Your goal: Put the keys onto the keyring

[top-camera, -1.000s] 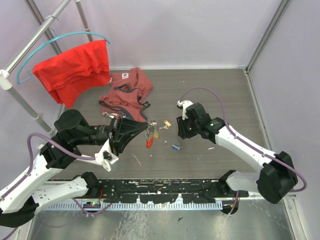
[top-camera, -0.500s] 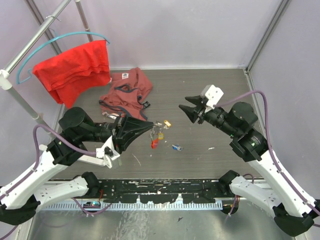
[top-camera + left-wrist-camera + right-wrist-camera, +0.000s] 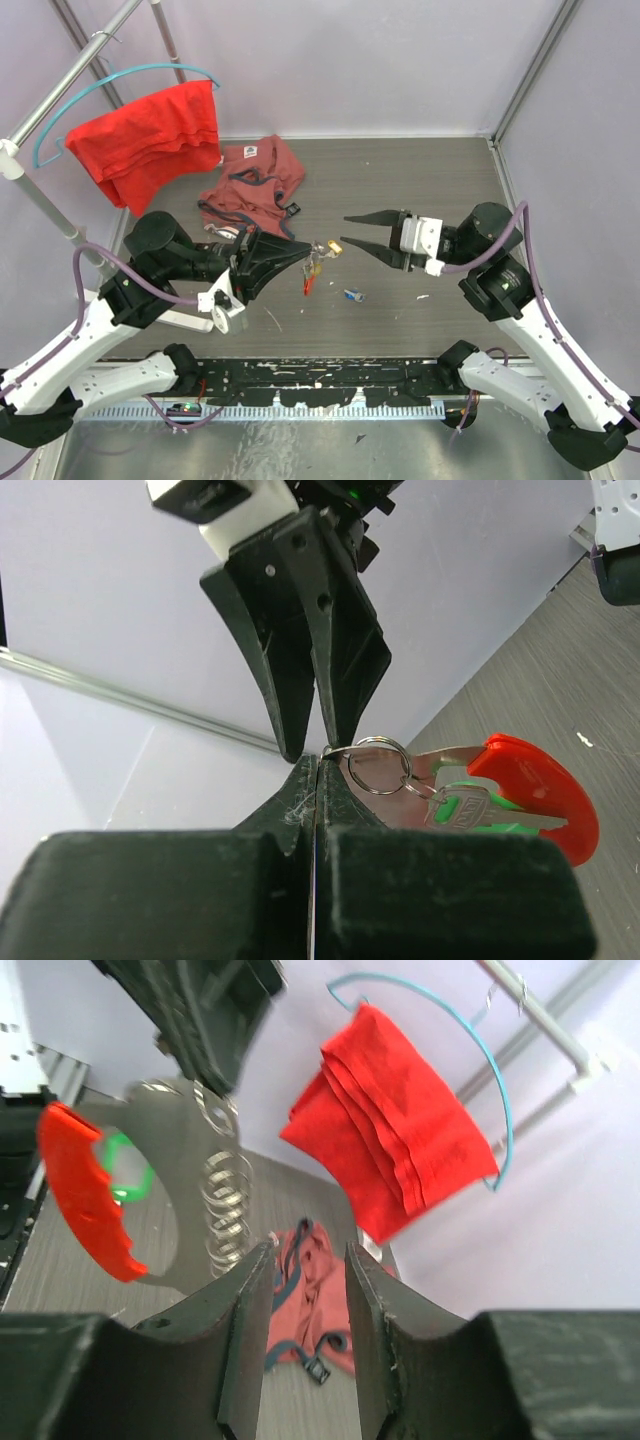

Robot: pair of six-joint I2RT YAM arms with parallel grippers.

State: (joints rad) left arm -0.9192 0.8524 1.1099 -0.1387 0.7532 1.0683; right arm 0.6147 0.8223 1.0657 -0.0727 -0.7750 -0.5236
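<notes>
My left gripper (image 3: 300, 256) is shut on the keyring's thin silver ring (image 3: 378, 765) and holds it above the table. The red oval tag (image 3: 308, 284) and a green-headed key (image 3: 470, 808) hang from the ring. In the left wrist view my fingertips (image 3: 300, 780) pinch the ring's edge. My right gripper (image 3: 352, 231) is open and empty, pointing left, just right of the ring. Its fingers (image 3: 300, 640) show right behind the ring. In the right wrist view the tag (image 3: 85, 1195) and blurred ring (image 3: 225, 1205) lie left of my open gripper (image 3: 308, 1252). A gold-headed key (image 3: 334, 246) and a blue-headed key (image 3: 352, 295) lie on the table.
A pink garment (image 3: 255, 185) lies on the table behind the left gripper. A red cloth (image 3: 150, 135) hangs on a teal hanger from a rail (image 3: 40, 215) at the back left. Walls close in the back and the right side.
My right arm has swung up and now points left, level with the keyring, with its jaws open. My left gripper has kept its hold and shifted the keyring slightly right.
</notes>
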